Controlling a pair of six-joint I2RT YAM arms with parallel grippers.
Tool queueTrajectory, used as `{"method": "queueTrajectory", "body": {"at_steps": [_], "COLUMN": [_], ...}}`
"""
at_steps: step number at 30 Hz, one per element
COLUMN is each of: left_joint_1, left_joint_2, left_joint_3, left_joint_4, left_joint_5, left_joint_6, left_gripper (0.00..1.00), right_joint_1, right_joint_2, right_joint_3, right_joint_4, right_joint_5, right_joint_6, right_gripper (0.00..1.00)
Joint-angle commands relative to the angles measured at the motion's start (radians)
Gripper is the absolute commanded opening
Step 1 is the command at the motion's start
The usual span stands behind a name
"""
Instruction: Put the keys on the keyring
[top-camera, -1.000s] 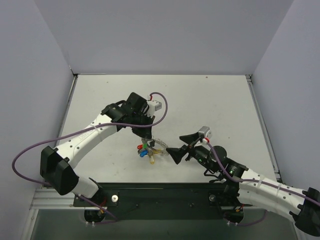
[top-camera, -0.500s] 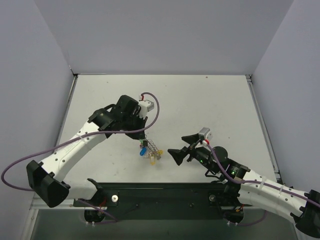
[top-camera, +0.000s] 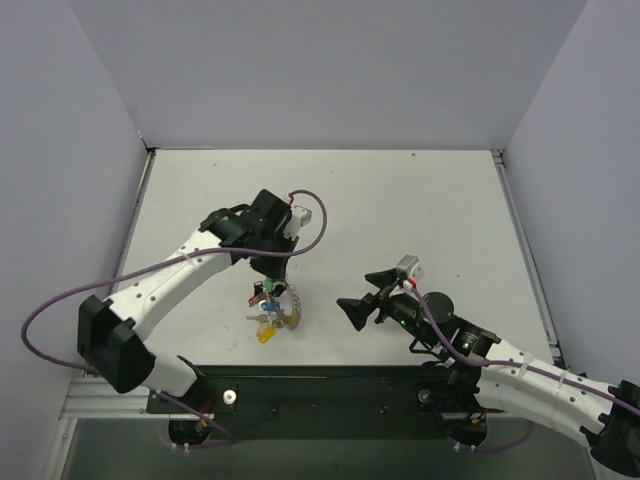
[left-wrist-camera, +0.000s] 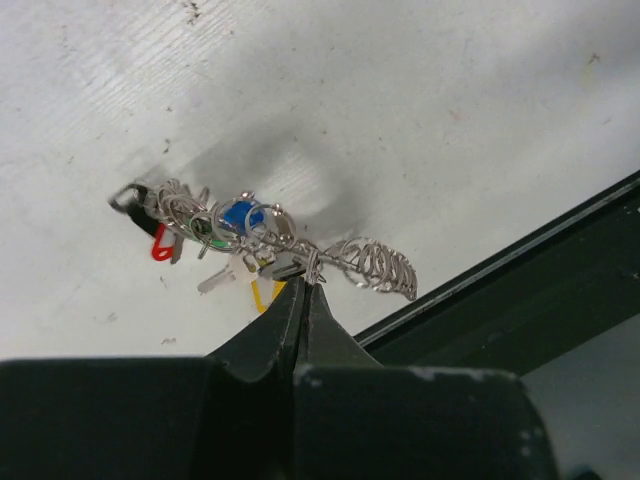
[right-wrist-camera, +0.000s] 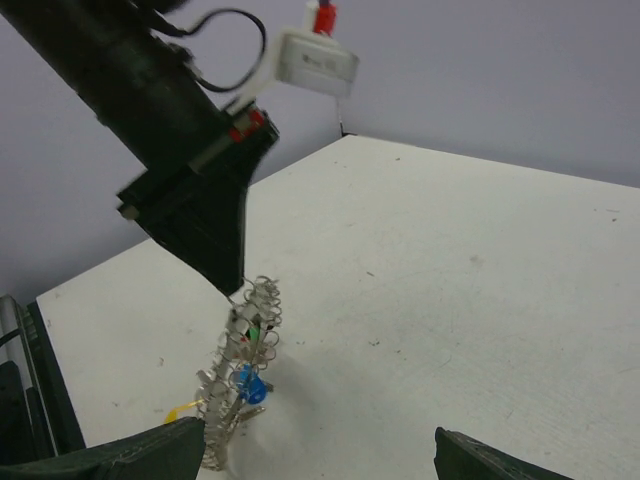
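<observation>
From the upper left we see the left hand (right-wrist-camera: 233, 284) reach down, its black jaws pinched together on the top of the keyring (right-wrist-camera: 246, 345) — a silvery, coiled loop hanging edge-on over the white table (right-wrist-camera: 450, 280). Small keys cluster on it: a blue key (right-wrist-camera: 251, 386) low down, a green key (right-wrist-camera: 254, 333) above, a yellow key (right-wrist-camera: 180, 411) poking out lower left. The right hand (right-wrist-camera: 318, 458) is spread wide — one dark finger in each bottom corner, apart from the ring.
</observation>
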Motion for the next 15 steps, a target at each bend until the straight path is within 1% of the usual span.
{"method": "queueTrajectory", "body": {"at_steps": [1,5,9,11,13,14,15], "left_joint_1": [0.001,-0.003,-0.002,0.001,0.004,0.006,0.006], "left_joint_2": [0.142,0.225,0.285,0.326,0.354,0.354,0.348], "left_joint_3": [-0.015,0.002,0.053,0.083,0.128,0.136,0.137], "left_joint_4": [0.175,0.284,0.388,0.428,0.442,0.455,0.467], "left_joint_5": [0.063,0.079,0.053,0.03,-0.013,-0.018,-0.028], "left_joint_6": [-0.007,-0.024,-0.033,-0.029,-0.015,-0.004,0.002], "left_gripper": [0.0,0.0,0.0,0.06,0.15,0.24,0.29], "right_joint_1": [-0.009,-0.014,-0.021,-0.023,-0.024,-0.024,-0.024], "right_joint_2": [-0.042,-0.074,-0.096,-0.096,-0.099,-0.099,-0.099], "right_joint_3": [0.005,0.001,0.012,0.02,0.032,0.035,0.038], "right_joint_4": [0.002,-0.036,-0.076,-0.087,-0.102,-0.107,-0.111], "right_joint_5": [0.024,0.042,0.05,0.051,0.056,0.057,0.062], "right_joint_6": [-0.002,-0.005,-0.013,-0.017,-0.019,-0.017,-0.021], "right_gripper": [1.0,1.0,1.0,1.0,1.0,1.0,1.0]}}
